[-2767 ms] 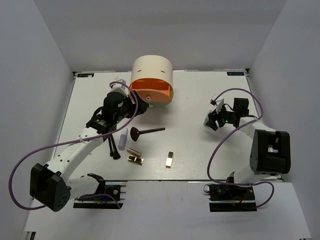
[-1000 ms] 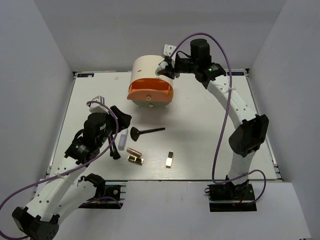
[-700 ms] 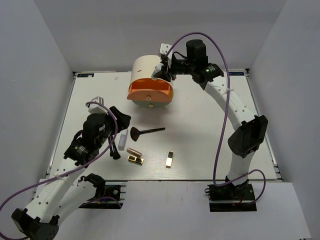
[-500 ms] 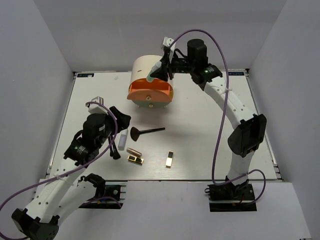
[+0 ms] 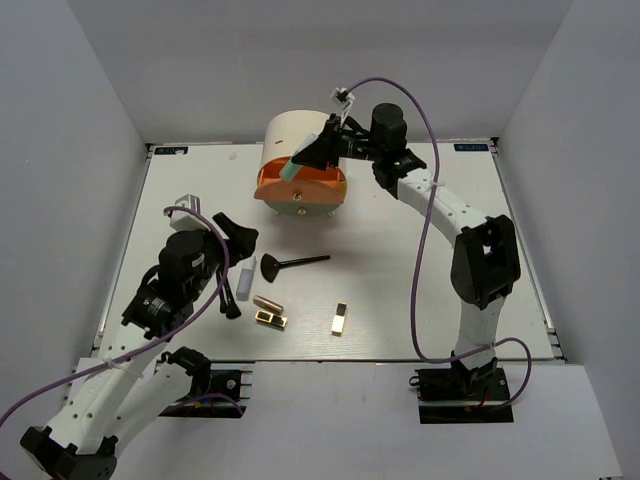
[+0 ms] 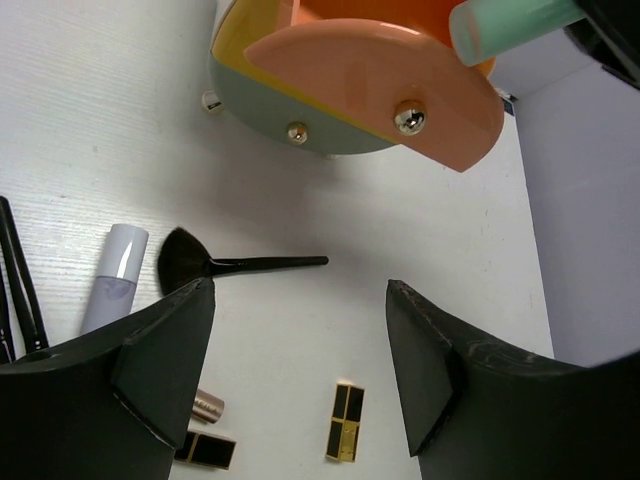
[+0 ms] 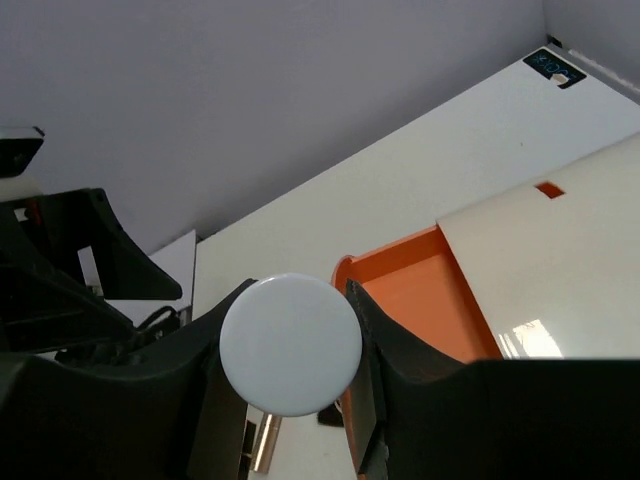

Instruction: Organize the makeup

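- White matte worktop (image 5: pixel 430 280) sitting between grey walls.
- Right end effector (image 5: pixel 314 153) clamping mint-green bottle (image 5: pixel 292 169), now tilting it lower over the orange drawer (image 5: pixel 300 187) than half a second back.
- Left end effector (image 6: pixel 300 350) gaping wide, holding nothing, hanging near fan brush (image 6: pixel 235 265) and white tube (image 6: pixel 113 275).
- Right wrist view alone showing the bottle's round, glossy white end.

— What do the arms look like?
— White links joined by black motor housings, on the left arm (image 5: pixel 183 268) and the right arm (image 5: pixel 485 262) alike. A purple cable (image 5: pixel 416 300) loops away behind the fingers of each.
— And the fingers?
— Matte black, broad and wedge-shaped: the left fingers (image 6: pixel 150 380), the right fingers (image 7: pixel 430 400). A small white bracket (image 5: pixel 186 205) sits just behind them.
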